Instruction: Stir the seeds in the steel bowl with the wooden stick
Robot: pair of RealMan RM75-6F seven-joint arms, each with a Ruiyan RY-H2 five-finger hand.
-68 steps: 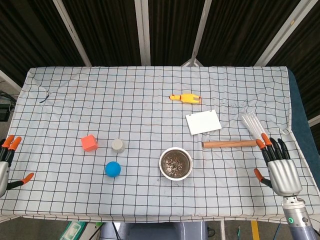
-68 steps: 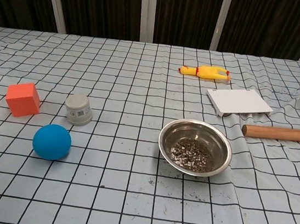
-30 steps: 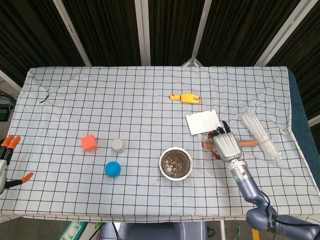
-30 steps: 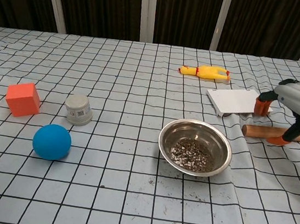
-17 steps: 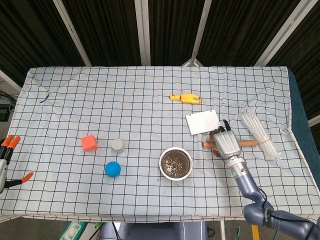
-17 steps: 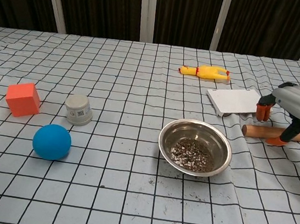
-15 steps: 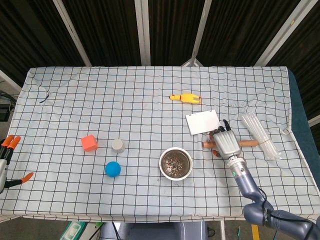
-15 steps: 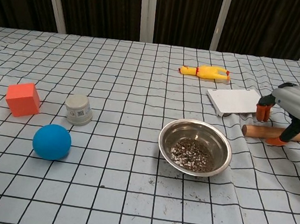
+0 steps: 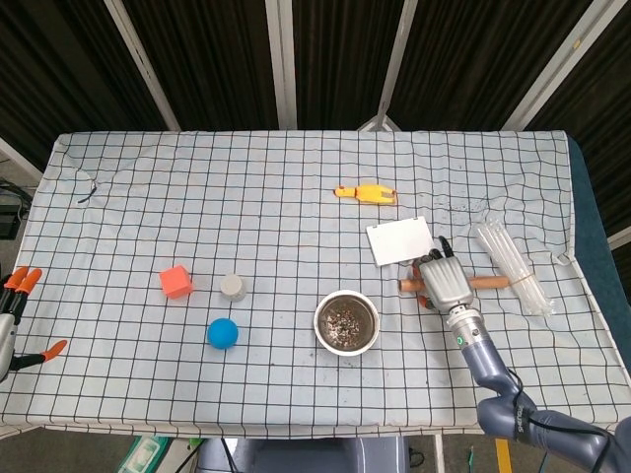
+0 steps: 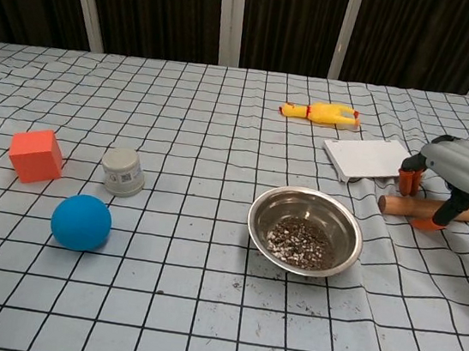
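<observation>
Right hand (image 9: 445, 283) sits directly over the wooden stick (image 10: 399, 204), palm down, with its orange-tipped fingers (image 10: 408, 178) on the far side and the thumb on the near side, straddling the stick near its bowl-side end; the fingers look partly curled around it, but I cannot tell from either view whether they have actually clamped it, and the stick seems to lie flat on the table (image 9: 197, 197) with its checked cloth. From there, going down in size: the white board (image 9: 399, 239) lies just beyond the hand, the clear plastic bag (image 9: 508, 261) is off toward the right edge, and the steel bowl (image 10: 262, 210) stands near the front, to the left of the hand and a little apart from the stick's end, with the seeds (image 10: 299, 240) heaped in its bottom. Further left are the blue ball (image 9: 223, 333), the orange cube (image 9: 175, 281) and the small grey jar (image 9: 233, 287), while the yellow rubber chicken (image 9: 366, 193) lies beyond the board. Left hand (image 9: 12, 325) shows only at the left edge of the head view, off the table, fingers spread and holding nothing. I judge the step in hand to be the grasp of the stick, so the stirring itself has not begun. Next, the hand needs to close firmly, lift the stick clear of the cloth, tilt its free end downward and carry it over to the bowl without knocking the rim.
</observation>
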